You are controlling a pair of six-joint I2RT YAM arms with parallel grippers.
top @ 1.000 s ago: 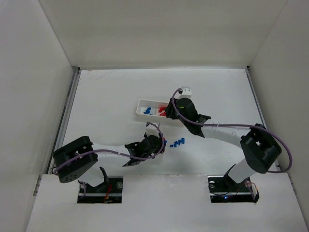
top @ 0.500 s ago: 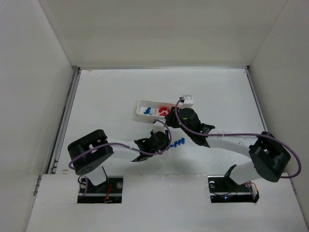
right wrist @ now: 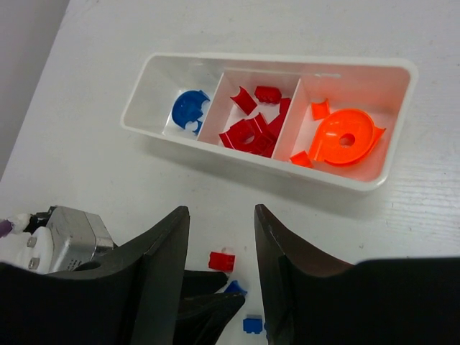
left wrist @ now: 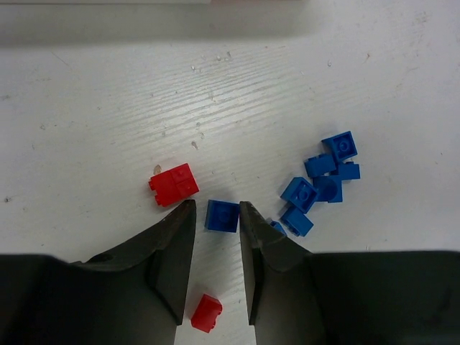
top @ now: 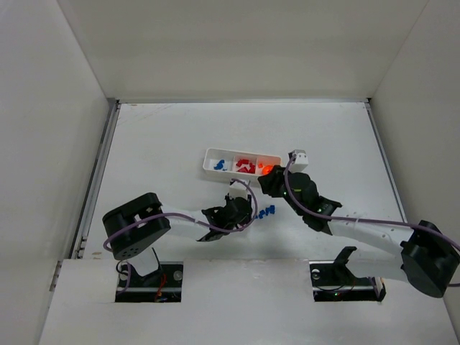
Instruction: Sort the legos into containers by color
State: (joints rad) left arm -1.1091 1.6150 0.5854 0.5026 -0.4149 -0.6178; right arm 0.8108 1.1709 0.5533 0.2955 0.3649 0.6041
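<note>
Loose legos (left wrist: 300, 192) lie on the table (left wrist: 108, 108) before the tray (right wrist: 282, 60).

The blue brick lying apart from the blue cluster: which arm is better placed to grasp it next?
Left. Its gripper stands open astride that blue brick, so it probably need only close. The right gripper hangs open and empty near the tray, away from the brick.
</note>
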